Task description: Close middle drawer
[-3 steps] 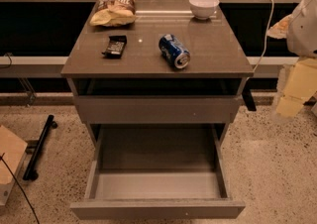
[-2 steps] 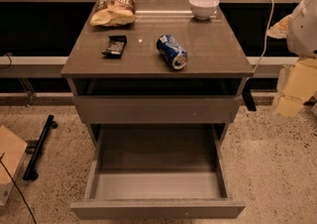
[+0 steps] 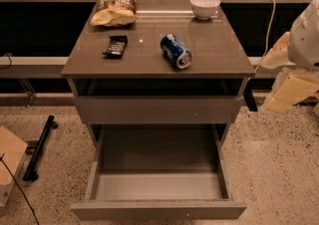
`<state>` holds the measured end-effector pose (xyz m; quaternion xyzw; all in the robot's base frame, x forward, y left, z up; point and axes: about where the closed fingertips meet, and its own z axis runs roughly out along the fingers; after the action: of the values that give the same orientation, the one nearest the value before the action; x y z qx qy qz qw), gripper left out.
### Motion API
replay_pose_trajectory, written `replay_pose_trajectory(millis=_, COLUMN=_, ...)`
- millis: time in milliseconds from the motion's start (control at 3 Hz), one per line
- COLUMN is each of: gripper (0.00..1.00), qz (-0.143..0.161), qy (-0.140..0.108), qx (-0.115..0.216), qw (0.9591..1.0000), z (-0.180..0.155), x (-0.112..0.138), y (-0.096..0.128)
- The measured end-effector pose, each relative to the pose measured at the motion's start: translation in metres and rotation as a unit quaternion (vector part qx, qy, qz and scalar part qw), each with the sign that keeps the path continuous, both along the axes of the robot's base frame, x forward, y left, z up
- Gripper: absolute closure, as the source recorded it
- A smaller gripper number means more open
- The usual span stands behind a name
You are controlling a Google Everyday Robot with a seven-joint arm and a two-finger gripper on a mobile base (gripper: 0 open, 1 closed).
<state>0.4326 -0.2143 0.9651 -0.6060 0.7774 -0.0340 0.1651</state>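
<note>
Middle drawer (image 3: 158, 186) is pulled far out toward the camera, low in the view. Its plain low front is nearest and its flat grey inside is open to see. On the speckled floor to its left lies a black bar (image 3: 40, 147).

Above and behind the drawer is the upper front (image 3: 158, 110), with a dark gap between it and the table (image 3: 219, 59) top. The claw (image 3: 250, 101) is the pale piece to the right of the table's right front corner, higher than the table top and well apart from the middle drawer. It is partly open; I cannot tell if it is closing. The cream arm (image 3: 294, 87) is to its right.

On the table a blue can (image 3: 176, 51) lies on its side, with a black packet (image 3: 115, 46) to its left. Farther back are a chips bag (image 3: 113, 10) at the left and a white bowl (image 3: 205, 6) at the right.
</note>
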Motion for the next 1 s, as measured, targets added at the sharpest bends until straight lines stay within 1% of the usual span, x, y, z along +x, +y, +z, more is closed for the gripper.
replay_pose_trajectory(millis=333, gripper=0.59, qz=0.01, qy=0.006, qx=-0.004, qw=0.9999, z=-0.03, x=-0.009, y=0.005)
replay_pose_trajectory(millis=667, gripper=0.84, qz=0.013, qy=0.021, qx=-0.005, qw=0.9997, z=-0.077, x=-0.02, y=0.01)
replay_pose_trajectory(millis=1000, gripper=1.0, qz=0.014, qy=0.027, qx=-0.006, qw=0.9995, z=-0.124, x=-0.023, y=0.011)
